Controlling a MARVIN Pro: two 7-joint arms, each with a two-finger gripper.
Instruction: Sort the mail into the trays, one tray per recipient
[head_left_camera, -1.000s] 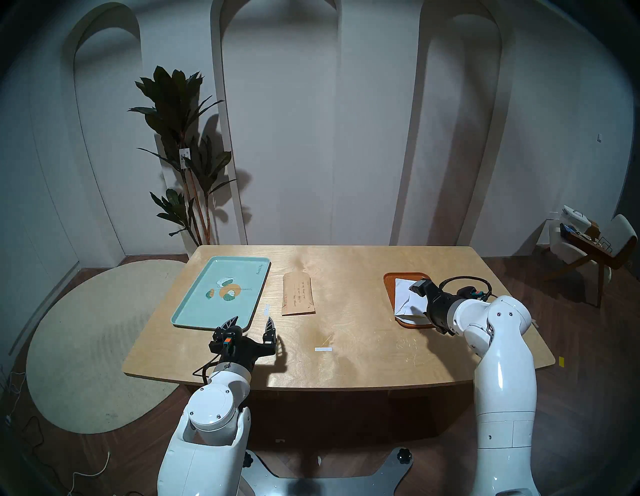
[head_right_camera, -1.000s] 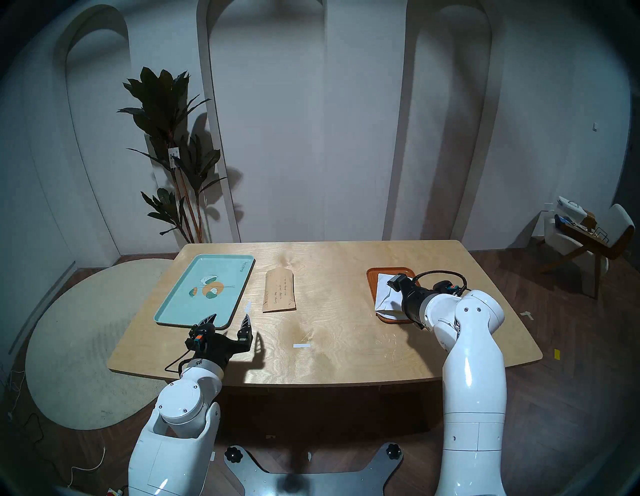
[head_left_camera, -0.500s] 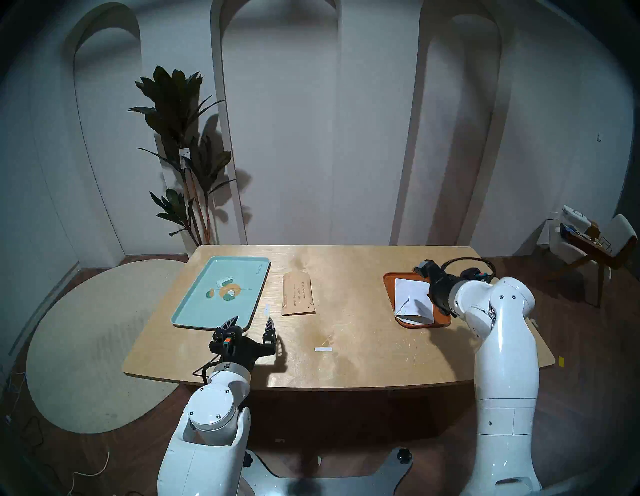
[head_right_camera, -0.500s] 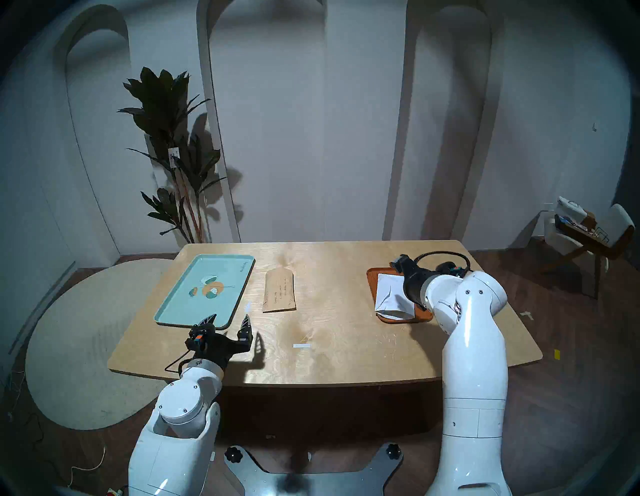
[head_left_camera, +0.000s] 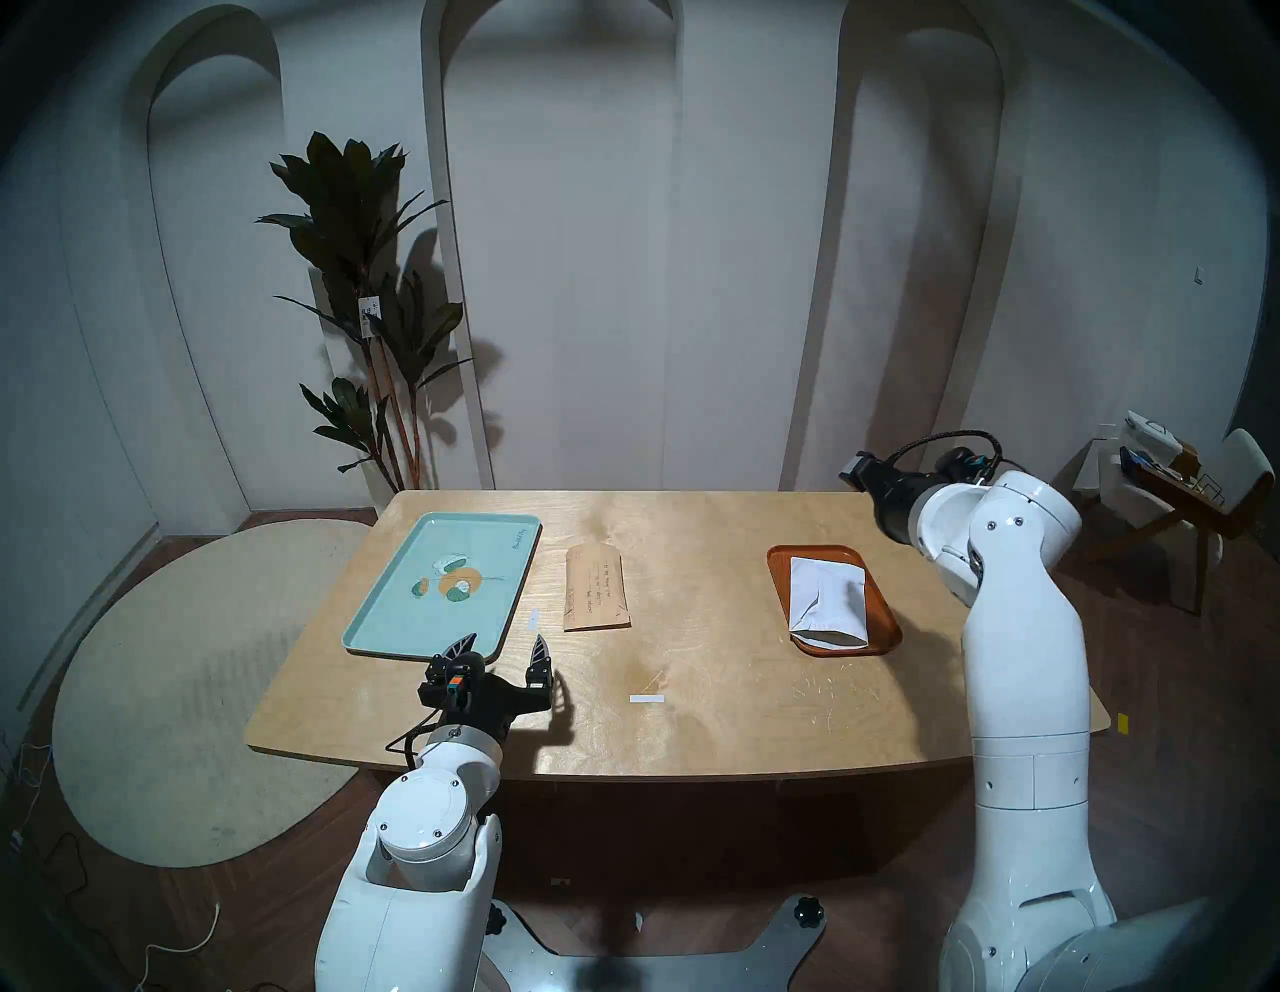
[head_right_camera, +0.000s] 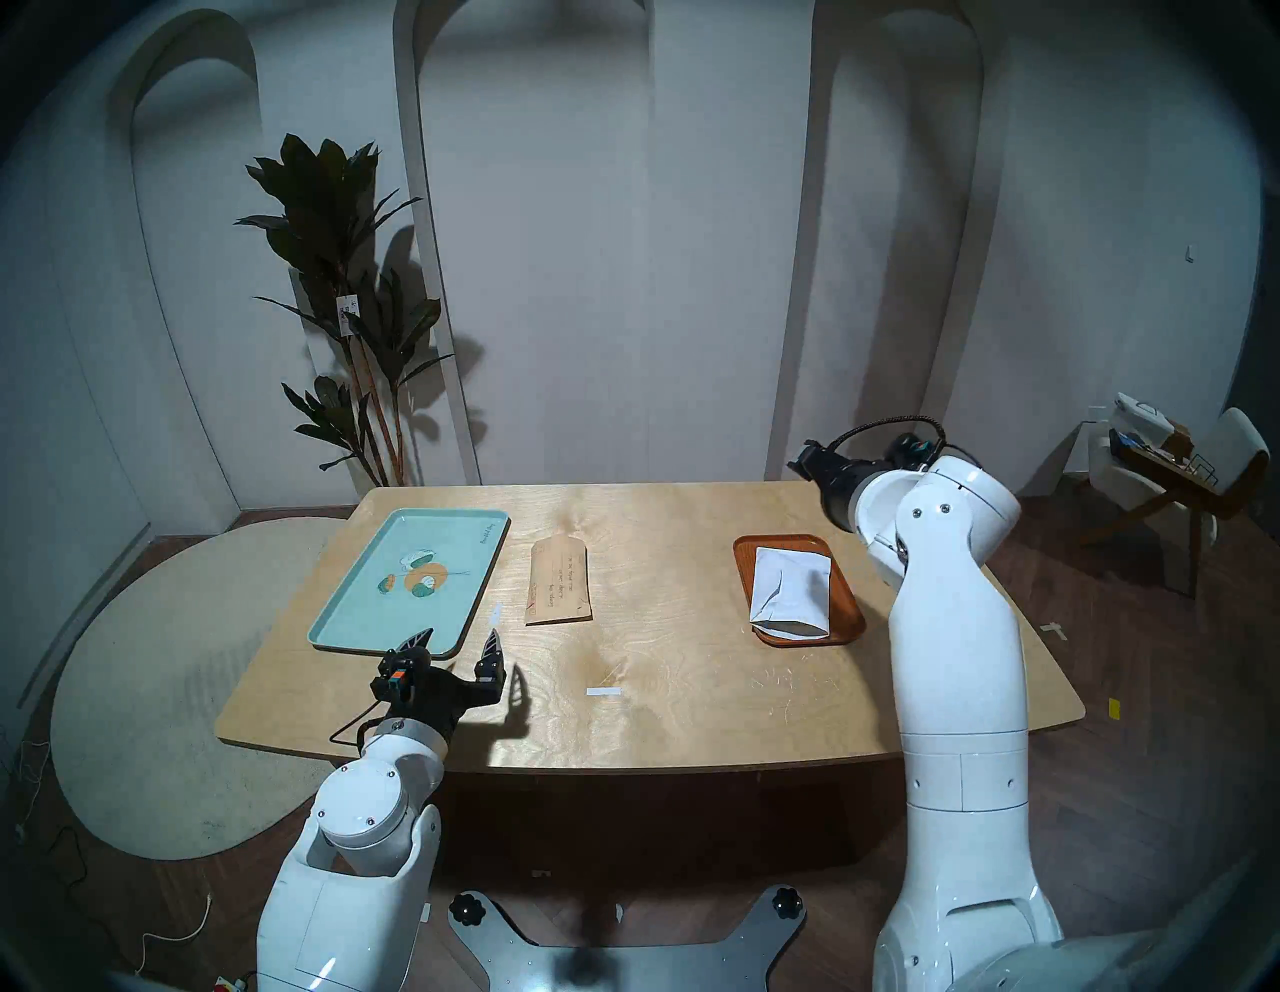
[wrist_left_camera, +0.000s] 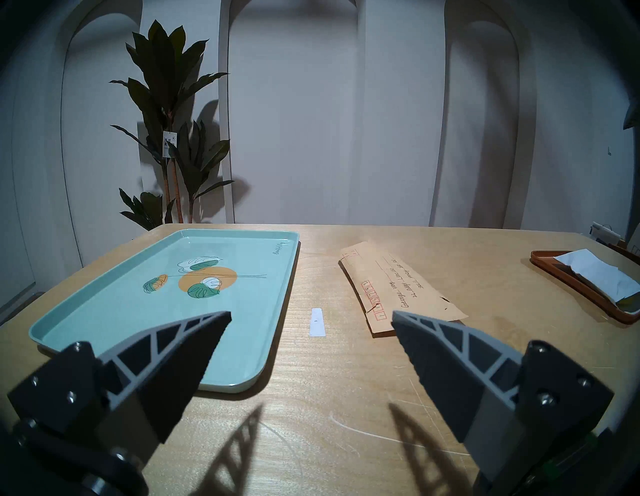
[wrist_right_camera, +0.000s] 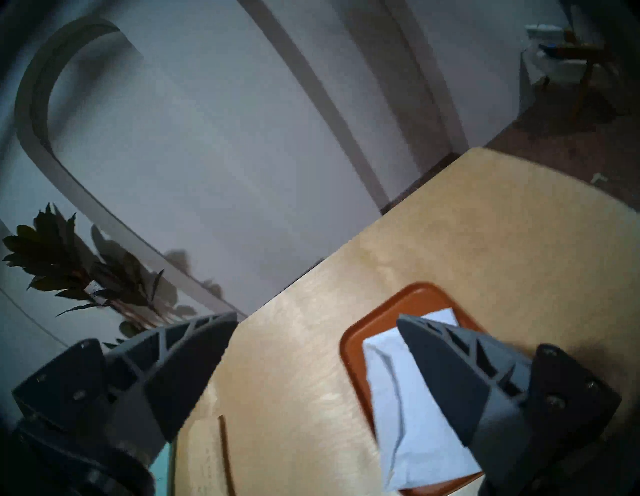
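While the creased white envelope (head_left_camera: 828, 597) lies in the small orange-brown tray (head_left_camera: 779, 564), the brown kraft envelope (head_left_camera: 596, 587) sits on the table (head_left_camera: 706, 727) beside the mint-teal tray (head_left_camera: 360, 641). Both hands, left (head_left_camera: 504, 646) and right (wrist_right_camera: 317, 320), gape empty. Flat paper may slide or crumple when pinched.

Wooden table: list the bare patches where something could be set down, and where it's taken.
Free: the wooden table between the brown kraft envelope and the orange-brown wood-grain tray, and the near strip around the small white tape strip. The mint-teal leaf-drawing tray holds nothing. Taken: the orange-brown tray, nearly covered by the creased white envelope.
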